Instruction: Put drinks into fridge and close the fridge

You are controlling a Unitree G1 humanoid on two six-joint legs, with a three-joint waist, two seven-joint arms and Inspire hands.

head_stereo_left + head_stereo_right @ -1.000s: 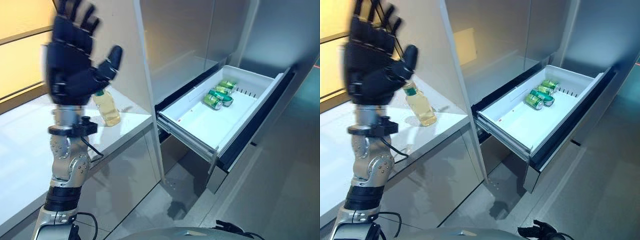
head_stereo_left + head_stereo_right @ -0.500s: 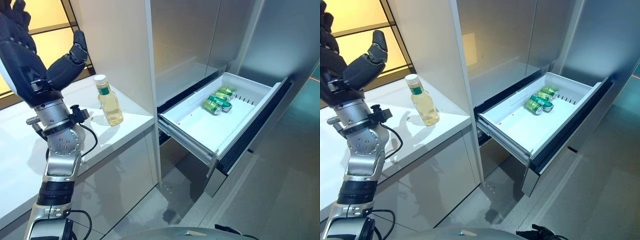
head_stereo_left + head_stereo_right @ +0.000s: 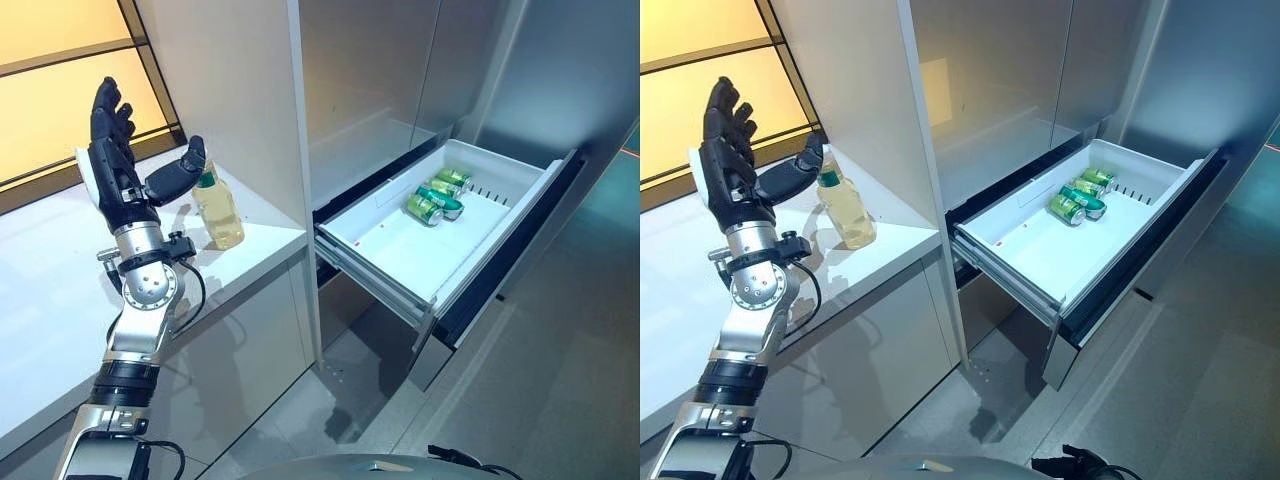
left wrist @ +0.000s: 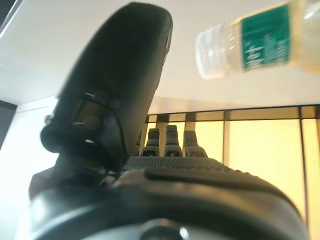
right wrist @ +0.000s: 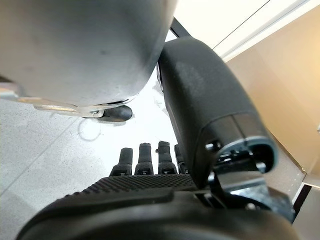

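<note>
A clear bottle of yellow drink (image 3: 221, 209) with a green label stands on the white counter (image 3: 50, 270) near its right end; it also shows in the left wrist view (image 4: 260, 37). My left hand (image 3: 115, 170) is open, raised just left of the bottle, thumb reaching toward its cap, not holding it. Green cans (image 3: 436, 195) lie at the far end of the white fridge drawer (image 3: 390, 250), which is pulled out. My right hand (image 5: 150, 160) is open, fingers straight, hanging over the floor.
A white cabinet wall (image 3: 235, 90) rises right behind the bottle. The open drawer's dark front panel (image 3: 520, 250) juts into the grey floor space. A yellow window (image 3: 45, 100) backs the counter.
My left hand has dropped from high and near the camera but is still well above the counter, ending just left of the bottle with its thumb by the cap. The camera view has shifted slightly.
</note>
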